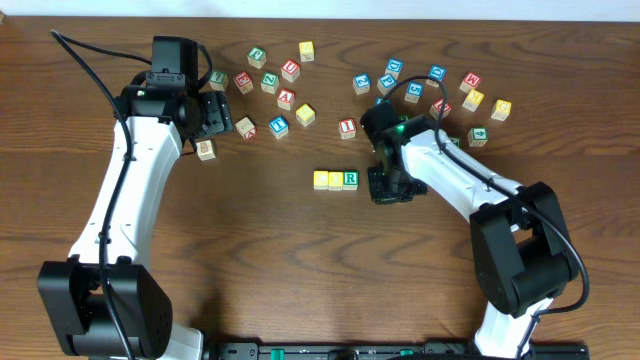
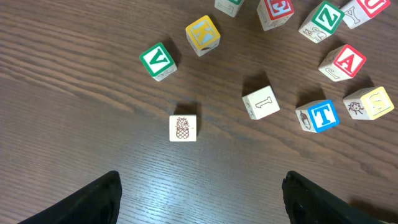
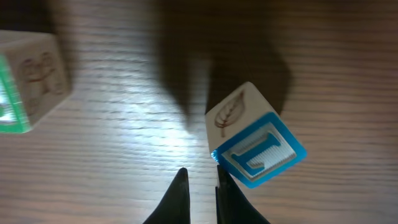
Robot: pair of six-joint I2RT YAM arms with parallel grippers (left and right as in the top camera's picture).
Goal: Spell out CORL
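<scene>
A row of three blocks lies mid-table: two yellow blocks (image 1: 321, 180) (image 1: 336, 180) and a green R block (image 1: 351, 179). My right gripper (image 1: 385, 186) hovers just right of the row. In the right wrist view a blue L block (image 3: 258, 152) lies tilted on the table beside my right gripper (image 3: 200, 173). Its fingers are shut with nothing between them, and the right finger is at the block's lower left corner. The R block (image 3: 25, 81) shows at the left edge. My left gripper (image 1: 215, 113) (image 2: 202, 180) is open and empty above bare wood.
Loose letter blocks are scattered across the far half of the table, including an I block (image 1: 347, 127). The left wrist view shows a pineapple block (image 2: 183, 128), a green V block (image 2: 157, 60), a blue T block (image 2: 322, 116) and a red A block (image 2: 346, 60).
</scene>
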